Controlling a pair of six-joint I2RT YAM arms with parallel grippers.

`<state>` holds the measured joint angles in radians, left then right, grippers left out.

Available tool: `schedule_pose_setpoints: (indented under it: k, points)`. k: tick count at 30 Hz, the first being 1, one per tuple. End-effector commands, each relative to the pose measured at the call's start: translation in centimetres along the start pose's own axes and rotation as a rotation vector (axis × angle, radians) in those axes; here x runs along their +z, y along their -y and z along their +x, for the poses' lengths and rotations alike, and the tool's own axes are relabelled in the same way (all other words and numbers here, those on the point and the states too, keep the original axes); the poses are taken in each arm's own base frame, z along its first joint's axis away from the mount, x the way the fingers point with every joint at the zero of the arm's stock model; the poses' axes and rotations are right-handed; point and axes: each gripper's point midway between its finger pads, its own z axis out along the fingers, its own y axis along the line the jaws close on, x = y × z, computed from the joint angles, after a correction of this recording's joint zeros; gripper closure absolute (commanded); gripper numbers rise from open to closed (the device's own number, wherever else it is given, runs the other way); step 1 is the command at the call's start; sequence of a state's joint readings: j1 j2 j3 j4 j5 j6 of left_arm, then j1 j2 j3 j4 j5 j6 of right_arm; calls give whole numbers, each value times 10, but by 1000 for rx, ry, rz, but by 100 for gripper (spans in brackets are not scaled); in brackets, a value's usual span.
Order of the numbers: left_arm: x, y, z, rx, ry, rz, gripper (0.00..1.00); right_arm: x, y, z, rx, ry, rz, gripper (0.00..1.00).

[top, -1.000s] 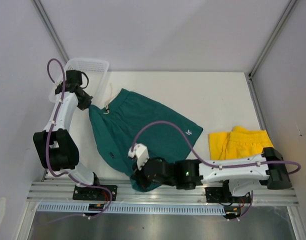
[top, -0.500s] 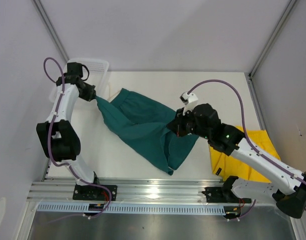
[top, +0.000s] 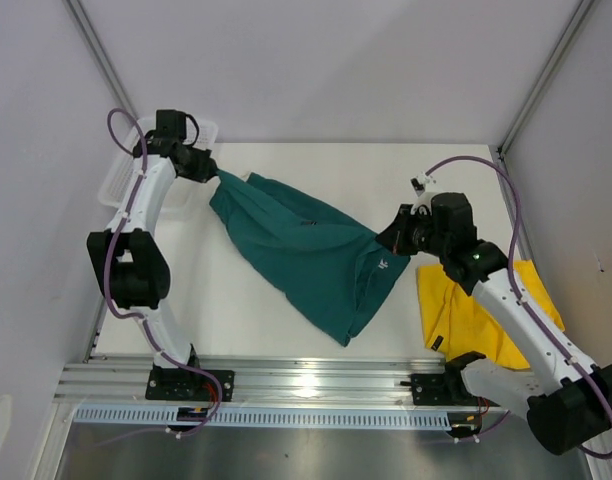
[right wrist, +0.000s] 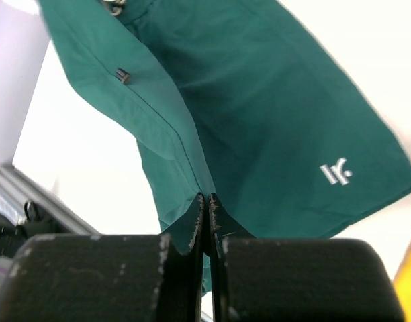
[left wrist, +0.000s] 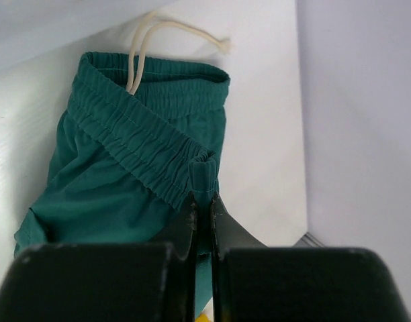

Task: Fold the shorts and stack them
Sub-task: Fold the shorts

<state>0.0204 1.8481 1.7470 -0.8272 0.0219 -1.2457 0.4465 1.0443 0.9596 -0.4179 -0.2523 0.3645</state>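
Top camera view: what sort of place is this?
Probably a robot lab work cell: a white table boxed in by plain panels, two arms bolted to an aluminium rail, teal shorts held between them.

Teal-green shorts (top: 306, 250): stretched diagonally across the table centre. The elastic waistband end, with pale drawstring (left wrist: 142, 47), points to the far left corner. The hem with white logo (right wrist: 338, 173) points right. Yellow shorts (top: 441, 305): lying rumpled at the right edge.
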Motion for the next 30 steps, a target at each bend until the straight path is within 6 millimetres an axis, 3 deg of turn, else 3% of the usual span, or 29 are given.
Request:
schedule_pose_setpoints:
  k: [1, 6, 10, 11, 14, 17, 18, 22, 23, 24, 25, 27, 29, 30]
  points:
    - [-16, 41, -4, -76, 7, 111, 100, 6, 7, -13, 13, 24, -60, 100]
    - [-8, 45, -4, -138, -6, 112, 100, 9, 26, -26, 56, 50, -75, 100]
    - [4, 55, -8, -176, 5, 125, 100, 7, 54, -39, 115, 94, -14, 100]
    - [-1, 68, -12, -184, 13, 156, 100, 9, 61, -37, 138, 93, -1, 100]
    - [14, 72, -14, -189, 7, 128, 100, 10, 71, -34, 168, 96, 12, 100]
    - [16, 81, -21, -195, 26, 128, 100, 11, 77, -31, 172, 99, 34, 100]
    - [16, 88, -5, -171, 7, 143, 100, 11, 76, -28, 175, 96, 27, 100]
    - [15, 81, -5, -155, 14, 134, 100, 12, 56, -23, 117, 90, -13, 100]
    - [5, 83, -9, -153, 31, 150, 100, 12, 50, -21, 98, 87, -20, 100]
    - [0, 82, -15, -152, 63, 156, 100, 13, 38, -17, 71, 78, -37, 100]
    - [5, 70, -15, -143, 68, 128, 100, 10, 29, -16, 51, 82, -55, 100]
    - [-9, 67, -17, -137, 71, 147, 100, 8, 5, -8, 14, 66, -116, 100]
    - [-11, 52, -33, -149, 84, 128, 100, 0, -19, -5, -21, 72, -173, 100]
    - [-25, 52, -37, -145, 94, 145, 100, -3, -39, 3, -49, 55, -210, 100]
